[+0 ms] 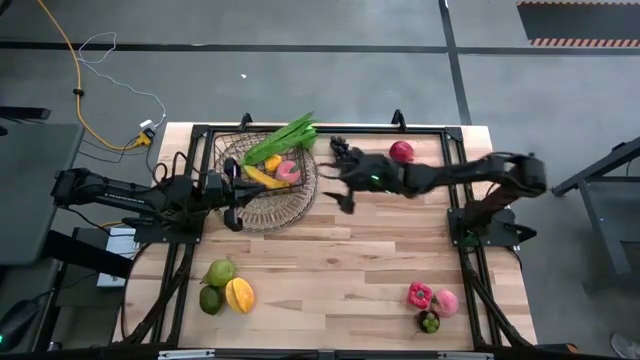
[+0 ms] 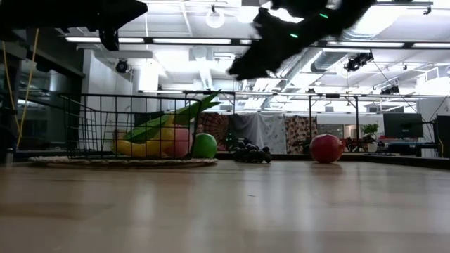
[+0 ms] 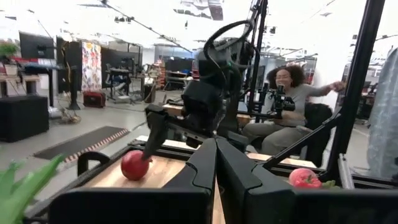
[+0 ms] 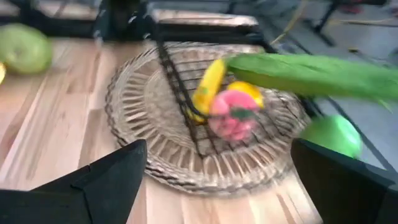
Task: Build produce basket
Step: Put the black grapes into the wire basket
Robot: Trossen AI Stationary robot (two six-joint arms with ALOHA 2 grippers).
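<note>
Beside the basket [image 1: 262,182], over its right rim, the right hand [image 1: 343,178] hangs with fingers spread wide and nothing held. The left hand [image 1: 232,200] hangs pinched together well above the basket's near-left edge. The best next move looks like a reach for the red fruit [image 1: 401,151] on the surface, squaring the fingers around its middle before closing. The basket sits at the far left-centre, dark wire mesh with a flared round rim, holding a leafy stalk [image 1: 283,138], yellow pieces and a pink piece [image 1: 289,171].

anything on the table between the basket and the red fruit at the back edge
Yes: in the low view a dark grape bunch sits between the basket and the red fruit. From above, the open right hand hangs over that stretch.
</note>
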